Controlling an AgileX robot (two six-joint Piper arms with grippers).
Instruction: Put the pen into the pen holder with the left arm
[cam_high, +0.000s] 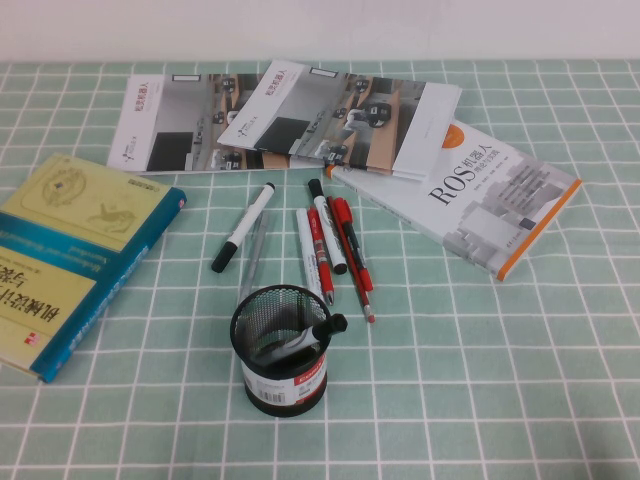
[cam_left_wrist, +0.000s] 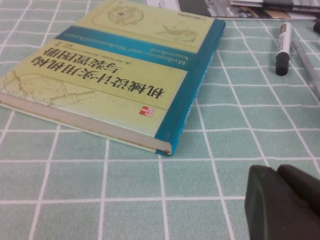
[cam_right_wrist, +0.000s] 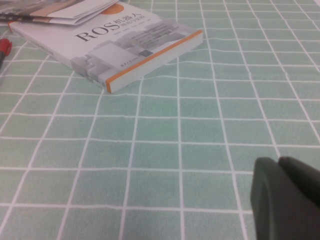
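The pen (cam_high: 243, 228), white-barrelled with a black cap and black tail, lies on the checked cloth behind the pen holder (cam_high: 281, 372) and appears again in the left wrist view (cam_left_wrist: 283, 47). The holder is a black mesh cup with a white and red label. Another black-tipped pen (cam_high: 331, 324) leans inside it, over the rim. My left gripper (cam_left_wrist: 277, 171) hovers low over bare cloth near the green book, shut and empty, far from the pen. Shut and empty as well, my right gripper (cam_right_wrist: 278, 162) sits over bare cloth. Neither arm shows in the high view.
A green and teal book (cam_high: 70, 255) lies at the left, a white ROS book (cam_high: 480, 195) at the right, and open brochures (cam_high: 290, 115) at the back. A grey translucent pen (cam_high: 254, 252), a white marker with red print (cam_high: 326, 230) and red pens (cam_high: 350, 250) lie behind the holder.
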